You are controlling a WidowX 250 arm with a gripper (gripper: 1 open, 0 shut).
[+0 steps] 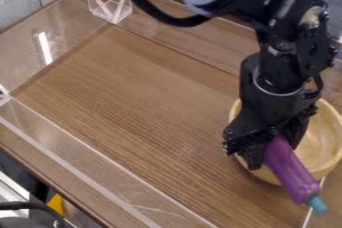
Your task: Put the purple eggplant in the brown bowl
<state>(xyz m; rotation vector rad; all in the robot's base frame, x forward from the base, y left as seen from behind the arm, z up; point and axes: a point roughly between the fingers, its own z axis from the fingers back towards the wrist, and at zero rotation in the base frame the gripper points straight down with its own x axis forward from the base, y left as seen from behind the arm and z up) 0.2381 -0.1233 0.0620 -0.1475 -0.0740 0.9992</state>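
The purple eggplant point(291, 170) is glossy and elongated, its teal stem tip point(317, 205) pointing down toward the front right. My black gripper point(267, 142) is shut on its upper end and holds it tilted over the near rim of the brown bowl point(321, 132). The light wooden bowl sits at the right edge of the view, its left and front part hidden by the gripper and the eggplant. The eggplant's lower end hangs past the bowl's front rim.
A wood-grain table top point(134, 102) is ringed by low clear plastic walls point(54, 157). A clear bracket point(107, 7) stands at the far back edge. The black arm point(254, 2) reaches in from the top right.
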